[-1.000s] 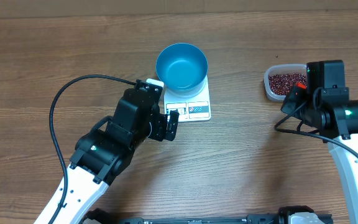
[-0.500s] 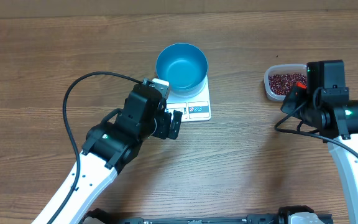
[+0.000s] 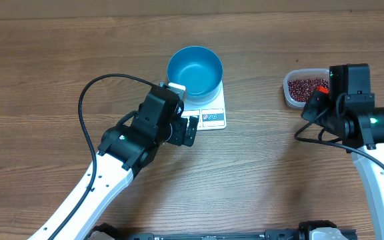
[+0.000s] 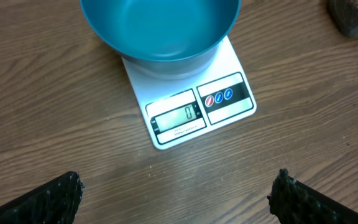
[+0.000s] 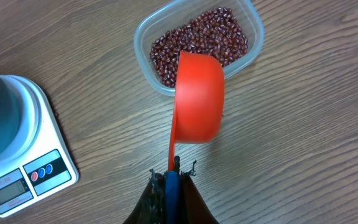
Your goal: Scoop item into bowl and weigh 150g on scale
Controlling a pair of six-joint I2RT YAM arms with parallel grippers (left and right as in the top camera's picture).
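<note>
The left claw gapes wide, empty, before the scale; the right claw pinches an orange scoop over the beans.

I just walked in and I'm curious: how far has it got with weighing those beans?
Done: the empty blue bowl sits on the scale, which reads zero. In hand: the right gripper holds a red scoop at the tub of beans. To do: all scooping and weighing.
</note>
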